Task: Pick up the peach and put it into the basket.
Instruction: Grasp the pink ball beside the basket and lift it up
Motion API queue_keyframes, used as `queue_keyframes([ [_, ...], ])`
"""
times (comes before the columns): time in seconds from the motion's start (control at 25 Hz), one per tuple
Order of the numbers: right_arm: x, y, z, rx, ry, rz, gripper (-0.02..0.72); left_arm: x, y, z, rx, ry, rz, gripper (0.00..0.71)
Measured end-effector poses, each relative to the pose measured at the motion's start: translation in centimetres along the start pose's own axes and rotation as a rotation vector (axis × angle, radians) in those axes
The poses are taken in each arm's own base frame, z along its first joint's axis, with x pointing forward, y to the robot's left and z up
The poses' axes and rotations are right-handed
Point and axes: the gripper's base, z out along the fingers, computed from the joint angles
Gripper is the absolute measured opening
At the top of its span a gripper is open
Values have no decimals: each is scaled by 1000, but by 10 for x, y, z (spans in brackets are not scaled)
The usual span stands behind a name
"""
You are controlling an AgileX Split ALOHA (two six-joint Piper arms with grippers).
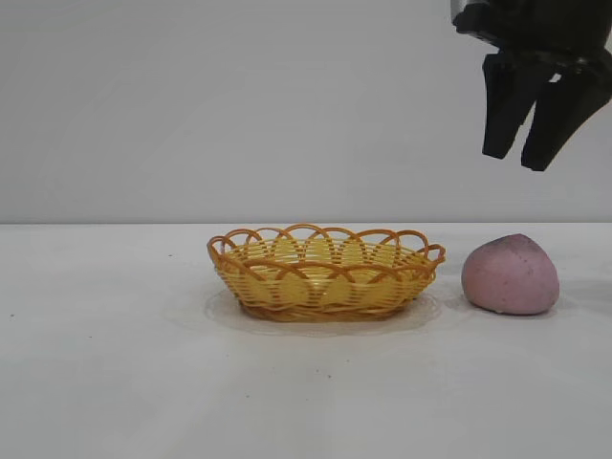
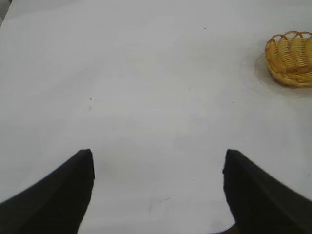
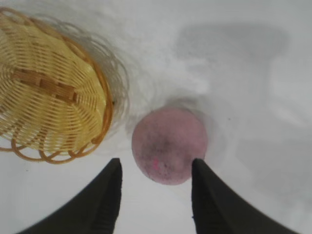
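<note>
Table [image 1: 115, 363] carries the basket [image 1: 327, 272], long axis running left-right. Peach [image 1: 511, 275] sits just right of it, apart, pointed top up and tilted right. Right gripper [image 1: 524, 155] hangs above the peach, fingers spread, empty. Left gripper [image 2: 158, 168] over bare table, wide open.

Peach [image 1: 510, 275] dusty pink, perhaps dark-flecked; basket [image 1: 325, 273] yellow weave, orange looped rim; table [image 1: 115, 363] white.

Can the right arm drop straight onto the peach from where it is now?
Probably yes. The right pincer hangs open above the peach, with nothing between them. The basket sits apart at the peach's side, so it shouldn't obstruct the descent.
</note>
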Motion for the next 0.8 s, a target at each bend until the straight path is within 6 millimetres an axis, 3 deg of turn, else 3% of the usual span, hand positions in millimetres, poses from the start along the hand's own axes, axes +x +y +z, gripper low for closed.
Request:
queue_keyframes([
  [0.24, 0, 12, 35, 78, 126, -10, 323, 0, 0, 0, 4, 0, -2, 516],
  [0.6, -1, 1, 73, 127, 193, 21, 323, 0, -1, 0, 6, 0, -3, 516],
  [0.8, -2, -2, 81, 127, 212, 19, 78, 0, -1, 0, 6, 0, -3, 516],
])
